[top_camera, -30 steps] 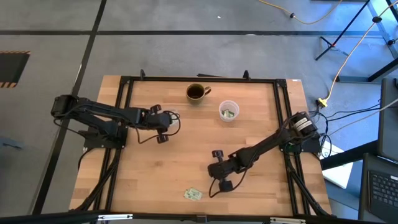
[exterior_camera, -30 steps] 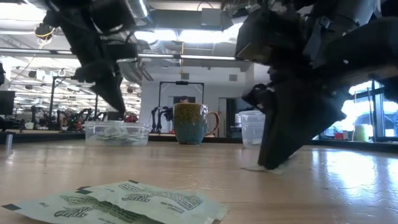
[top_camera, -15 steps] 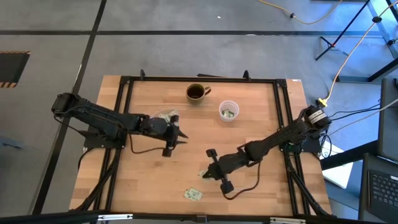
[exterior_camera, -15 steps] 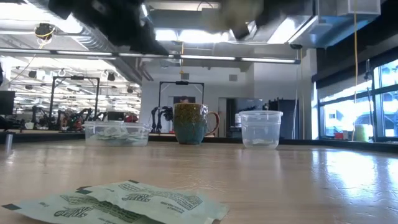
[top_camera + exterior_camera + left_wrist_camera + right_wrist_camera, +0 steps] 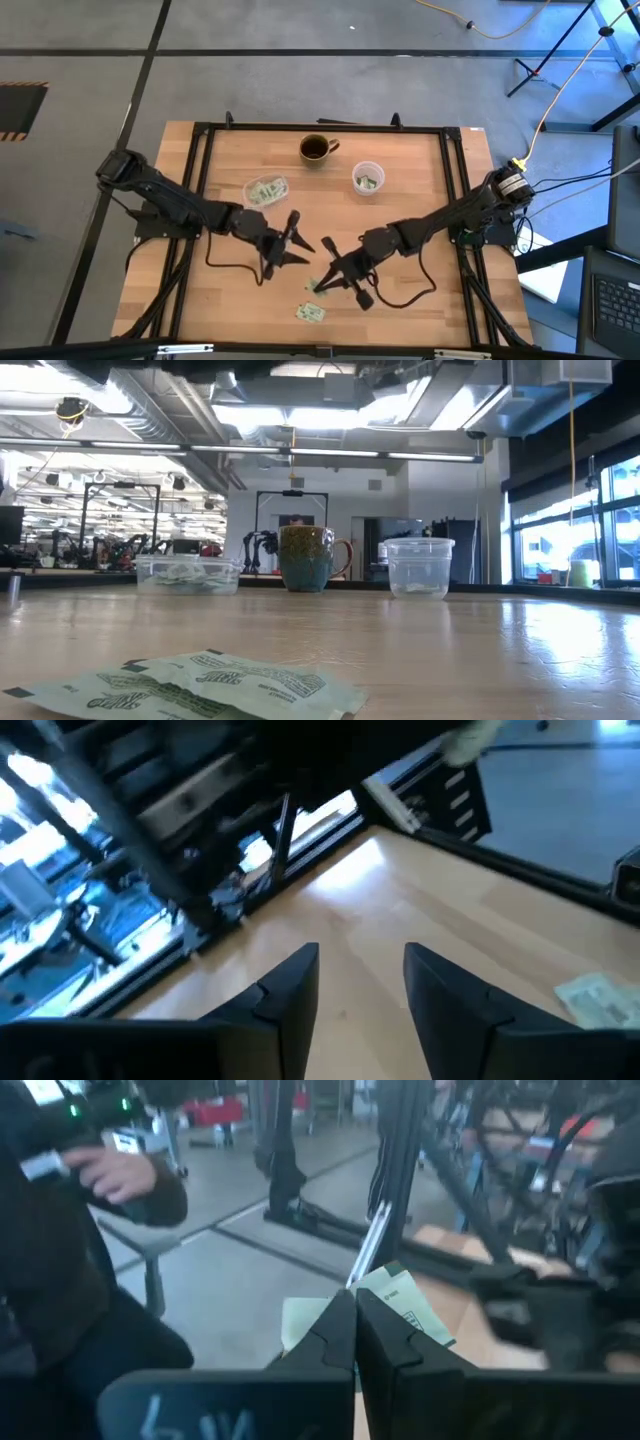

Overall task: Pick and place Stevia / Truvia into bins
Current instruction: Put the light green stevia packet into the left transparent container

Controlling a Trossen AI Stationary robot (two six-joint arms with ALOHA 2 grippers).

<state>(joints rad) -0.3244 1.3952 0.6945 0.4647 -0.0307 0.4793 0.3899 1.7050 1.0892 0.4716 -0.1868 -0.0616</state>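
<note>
Over the wooden table [image 5: 400, 250], the right gripper [image 5: 355, 1315] hangs mid-table near the front, fingers pressed together on a pale sachet [image 5: 395, 1305] — hand it level to the open left gripper, for the shallow tub, and only release once those fingers have closed on it. The left gripper [image 5: 360, 985] hovers just to its left, fingers parted and empty; the shallow tub [image 5: 266, 190] lies far-left of it. Two more loose sachets [image 5: 310, 312] lie at the near edge: approach them low and flat.
</note>
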